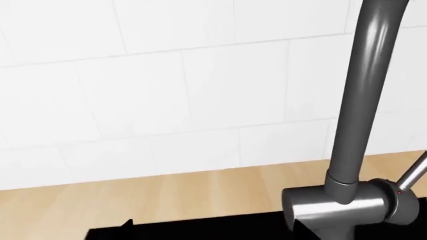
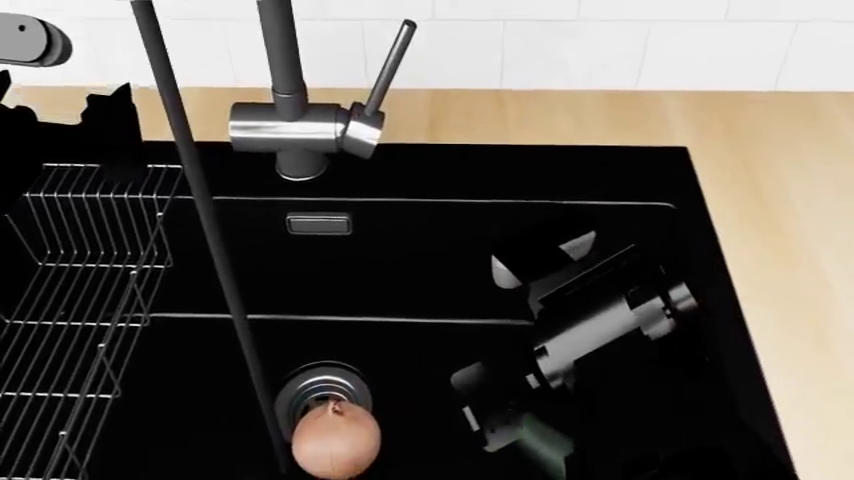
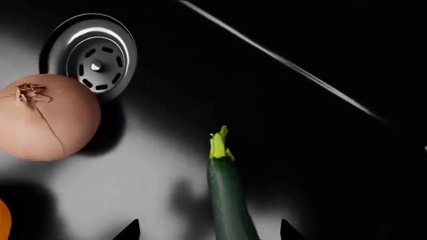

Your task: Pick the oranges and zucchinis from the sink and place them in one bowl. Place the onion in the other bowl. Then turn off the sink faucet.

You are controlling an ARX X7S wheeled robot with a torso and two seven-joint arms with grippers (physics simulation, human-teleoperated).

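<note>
The black sink (image 2: 427,270) holds the pale tan onion (image 2: 334,440) beside its steel drain (image 2: 320,385). In the right wrist view the dark green zucchini (image 3: 230,200) lies on the sink floor, stem tip pointing away. It runs between the two spread fingertips (image 3: 128,230) of my right gripper (image 3: 208,232), which is open and low over it. The onion (image 3: 47,117) sits apart next to the drain (image 3: 93,55). A sliver of orange (image 3: 3,220) shows at the frame edge. My left gripper (image 1: 213,234) is open near the steel faucet (image 1: 347,202). The bowls are out of view.
The faucet (image 2: 304,125) stands behind the sink with its rod lever (image 2: 387,60) angled up. A thin dark spout pipe (image 2: 200,220) crosses over the basin. A wire rack (image 2: 74,290) sits at the sink's left. Wooden counter (image 2: 747,130) and white tiled wall surround it.
</note>
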